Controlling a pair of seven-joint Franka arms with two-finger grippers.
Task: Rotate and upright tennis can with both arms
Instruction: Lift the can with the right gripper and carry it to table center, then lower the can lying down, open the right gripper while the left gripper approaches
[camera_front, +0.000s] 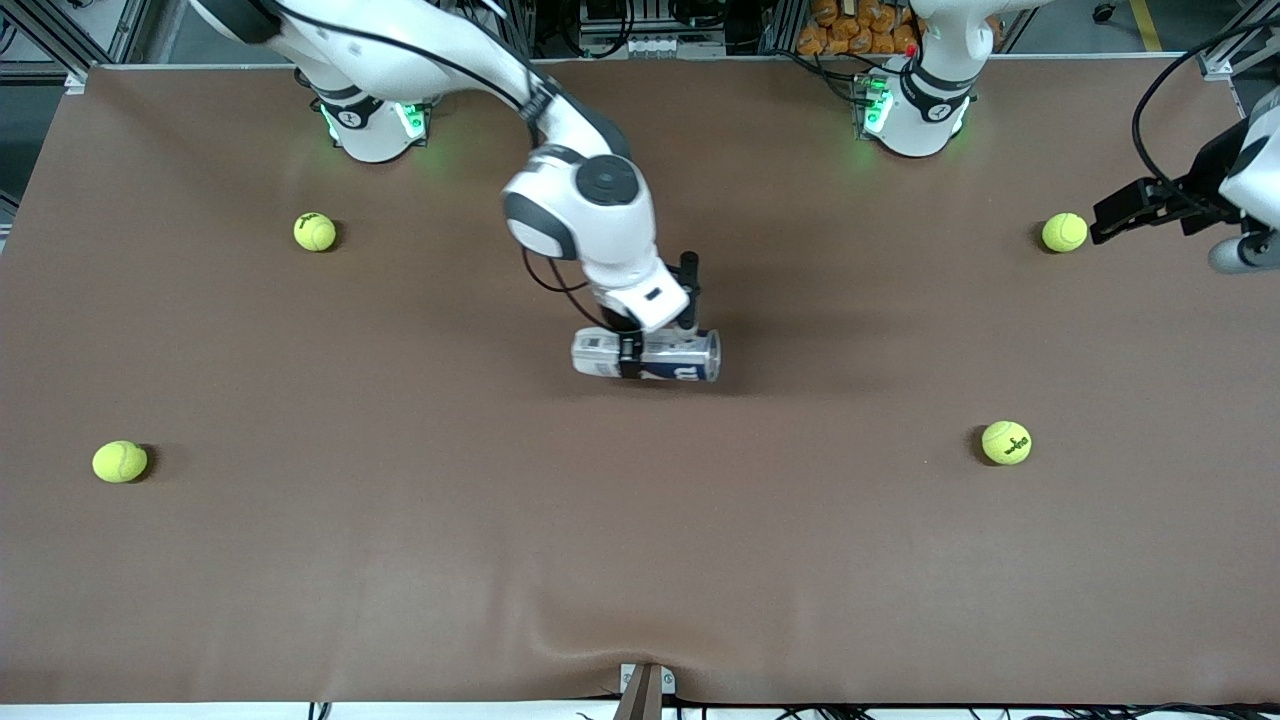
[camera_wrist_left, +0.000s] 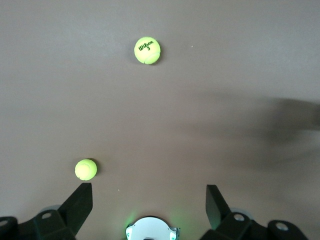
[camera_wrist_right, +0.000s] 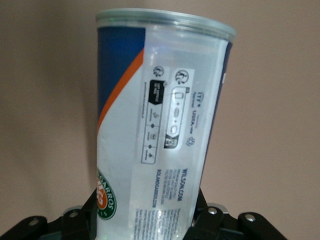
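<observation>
The tennis can (camera_front: 672, 357) is held on its side at the middle of the table, its silvery rim toward the left arm's end. My right gripper (camera_front: 631, 357) comes down from above and is shut across the can's middle. In the right wrist view the can (camera_wrist_right: 160, 120) fills the frame, with the black fingers (camera_wrist_right: 88, 212) pressed against both its sides. I cannot tell whether the can rests on the table or hangs just above it. My left gripper (camera_front: 1100, 225) is open and empty at the left arm's end of the table, beside a tennis ball (camera_front: 1064, 232). Its fingers (camera_wrist_left: 80, 204) stand wide apart.
Three more tennis balls lie on the brown table (camera_front: 400, 560): one (camera_front: 1006, 442) nearer the camera at the left arm's end, and two (camera_front: 315, 232) (camera_front: 120, 461) at the right arm's end. The left wrist view shows two balls (camera_wrist_left: 147, 50) (camera_wrist_left: 86, 169) and the left arm's base (camera_wrist_left: 152, 230).
</observation>
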